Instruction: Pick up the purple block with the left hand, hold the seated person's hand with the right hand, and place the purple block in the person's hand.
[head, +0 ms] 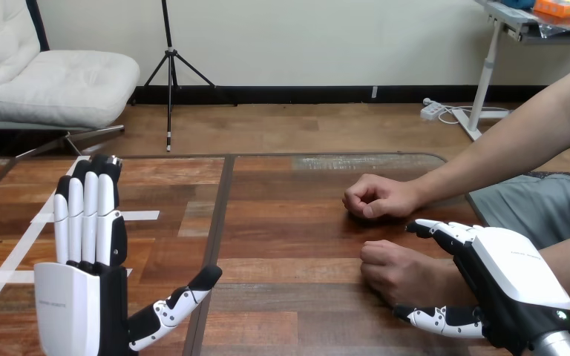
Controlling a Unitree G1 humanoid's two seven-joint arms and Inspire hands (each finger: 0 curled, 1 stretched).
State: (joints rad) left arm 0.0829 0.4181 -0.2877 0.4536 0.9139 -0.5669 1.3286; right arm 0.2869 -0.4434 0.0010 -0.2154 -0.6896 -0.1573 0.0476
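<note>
My left hand (74, 297) stands upright at the near left of the table, open, its fingers straight and its thumb held out to the right, with nothing in it. The person's nearer hand (397, 271) rests as a fist on the table at the right. My right hand (516, 274) sits at its wrist, open. Its fingers (438, 230) lie along the wrist's far side and its thumb (438, 320) along the near side, both fairly straight. The person's farther hand (375, 199) is also a fist on the table.
The wooden table (289, 222) has white tape strips (22, 252) on its left part. The person's forearms reach in from the right edge.
</note>
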